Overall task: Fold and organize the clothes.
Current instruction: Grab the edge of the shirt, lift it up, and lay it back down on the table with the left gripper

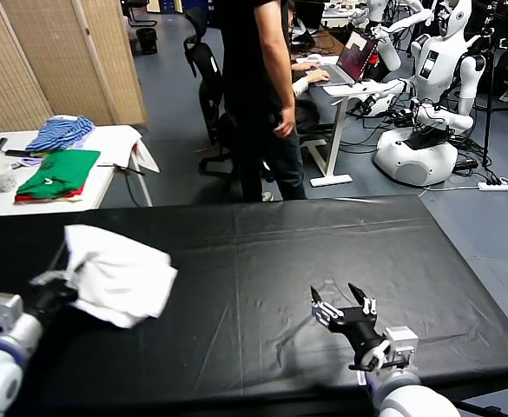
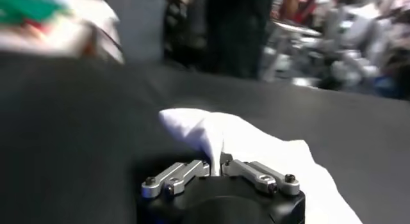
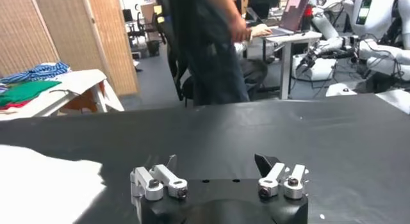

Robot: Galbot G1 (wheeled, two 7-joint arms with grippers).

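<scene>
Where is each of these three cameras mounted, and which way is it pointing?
Head view: on the robot's head, looking down at the black-covered table; both arms show.
Left wrist view: on the left arm, looking over the left gripper, shut on the white cotton T-shirt.
Right wrist view: behind the open right gripper, facing the standing person.
All share the T-shirt.

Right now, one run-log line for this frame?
left gripper: shut on T-shirt, lifted off table | right gripper: open, empty, over table | fold: not done
</scene>
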